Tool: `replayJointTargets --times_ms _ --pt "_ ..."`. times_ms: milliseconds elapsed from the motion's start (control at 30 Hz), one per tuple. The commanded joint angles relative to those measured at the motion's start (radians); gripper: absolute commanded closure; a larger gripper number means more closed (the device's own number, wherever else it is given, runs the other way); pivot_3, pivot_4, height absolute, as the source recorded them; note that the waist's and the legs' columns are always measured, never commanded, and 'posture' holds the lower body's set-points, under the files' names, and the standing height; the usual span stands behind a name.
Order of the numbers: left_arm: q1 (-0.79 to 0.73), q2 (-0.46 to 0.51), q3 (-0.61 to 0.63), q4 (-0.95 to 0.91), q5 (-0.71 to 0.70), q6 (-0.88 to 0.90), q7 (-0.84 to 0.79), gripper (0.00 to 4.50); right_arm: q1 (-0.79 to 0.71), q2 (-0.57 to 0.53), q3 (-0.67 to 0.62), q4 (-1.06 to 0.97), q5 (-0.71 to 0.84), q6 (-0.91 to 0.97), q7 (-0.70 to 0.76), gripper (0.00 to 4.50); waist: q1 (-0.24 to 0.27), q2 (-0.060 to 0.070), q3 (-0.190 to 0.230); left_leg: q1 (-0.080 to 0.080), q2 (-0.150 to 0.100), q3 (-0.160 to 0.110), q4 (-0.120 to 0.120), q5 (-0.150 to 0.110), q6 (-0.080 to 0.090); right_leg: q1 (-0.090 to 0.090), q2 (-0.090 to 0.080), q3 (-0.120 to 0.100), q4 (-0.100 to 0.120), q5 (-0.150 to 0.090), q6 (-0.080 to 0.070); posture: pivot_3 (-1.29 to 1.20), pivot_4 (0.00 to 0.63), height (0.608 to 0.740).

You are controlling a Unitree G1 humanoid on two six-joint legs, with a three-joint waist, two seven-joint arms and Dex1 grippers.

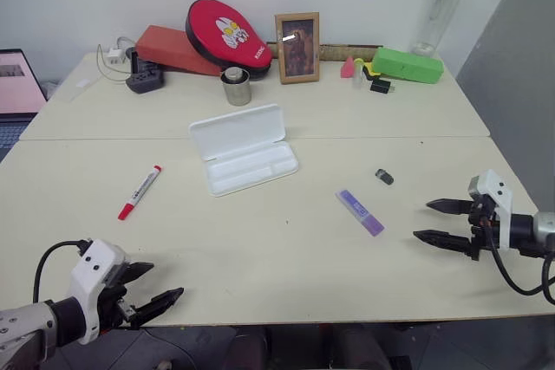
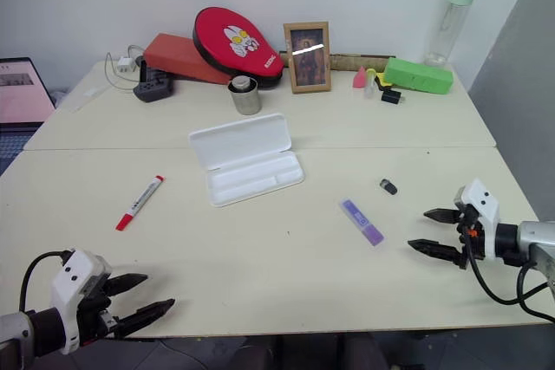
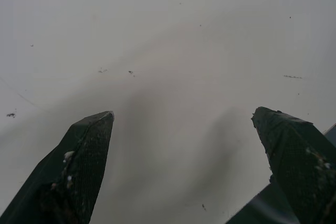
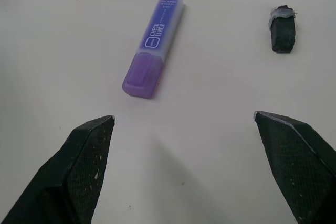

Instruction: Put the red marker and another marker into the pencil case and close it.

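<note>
The white pencil case (image 1: 243,148) lies open in the middle of the table, lid tipped back. The red marker (image 1: 140,191) rests to its left, red cap nearest me. A short purple marker (image 1: 360,212) lies to the right of the case, also in the right wrist view as the purple marker (image 4: 154,44). My right gripper (image 1: 429,221) hovers open just right of the purple marker, holding nothing. At the near left edge my left gripper (image 1: 165,282) stands open over bare table, far from the red marker.
A small dark grey piece (image 1: 384,177) lies right of the case. Along the back stand a metal cup (image 1: 235,87), a red paddle case (image 1: 227,35), a picture frame (image 1: 297,47), a green box (image 1: 408,65) and a bottle (image 1: 440,9). A laptop (image 1: 17,80) sits at far left.
</note>
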Motion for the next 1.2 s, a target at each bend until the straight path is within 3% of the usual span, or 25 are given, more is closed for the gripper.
replayJointTargets --times_ms 33,1033,1200 --pt "-0.018 0.001 0.014 -0.007 -0.008 -0.01 -0.001 0.0 0.001 -0.023 -0.023 -0.007 -0.002 -0.012 0.009 0.03 0.0 0.0 0.0 0.0 0.0 0.0 0.0 0.0 0.0 0.0 0.0 0.0 0.0 0.0 0.0 0.0 0.15 0.74" --pt "-0.09 0.009 -0.026 -0.012 -0.003 0.029 0.023 0.0 0.035 -0.034 -0.032 -0.021 0.007 -0.007 0.018 0.03 0.003 0.0 0.0 0.001 0.001 0.0 0.0 -0.001 0.0 0.0 0.001 0.002 0.0 0.0 0.0 0.0 0.15 0.74" --pt "-0.245 0.012 -0.127 -0.032 -0.022 0.04 0.059 0.0 -0.02 -0.018 -0.042 -0.06 0.07 0.013 0.034 0.03 0.008 0.0 0.0 0.001 0.001 0.0 0.0 -0.001 0.0 0.0 0.001 0.001 0.0 0.0 0.001 0.0 0.15 0.74"
